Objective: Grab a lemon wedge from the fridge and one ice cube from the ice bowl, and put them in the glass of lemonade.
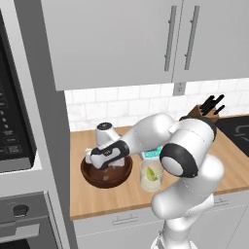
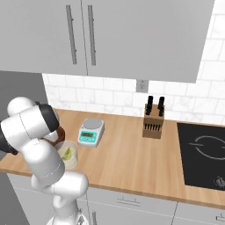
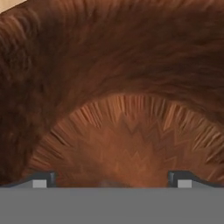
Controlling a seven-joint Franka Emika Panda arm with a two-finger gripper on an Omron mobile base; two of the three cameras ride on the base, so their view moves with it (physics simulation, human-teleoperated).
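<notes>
The ice bowl (image 1: 106, 173) sits on the wooden counter (image 1: 194, 189), toward its left end, with the gripper (image 1: 91, 158) lowered into it from above. In the hand view the bowl's brown grained floor (image 3: 131, 140) lies close below the two fingertips (image 3: 43, 179), which stand spread wide with nothing between them. No ice cube can be made out on the wood there; a faint pale patch at the bottom edge, midway between the tips, is too indistinct to name. If that is the cube, it lies directly under the open jaws, and the closing move would depend on it being centred between them. This cannot be confirmed.

Just right of the bowl, nearly touching its rim, stands the glass of lemonade (image 1: 151, 176), with a yellow-green lemon wedge (image 2: 67, 152) already inside. The wedge step therefore appears done, and the cube remains.

Behind the glass is a small kitchen scale (image 2: 91, 131). Further right stand a knife block (image 2: 153, 121) and a black hob (image 2: 204, 154). Pale wall cupboards (image 2: 132, 35) hang above a white tiled wall.
</notes>
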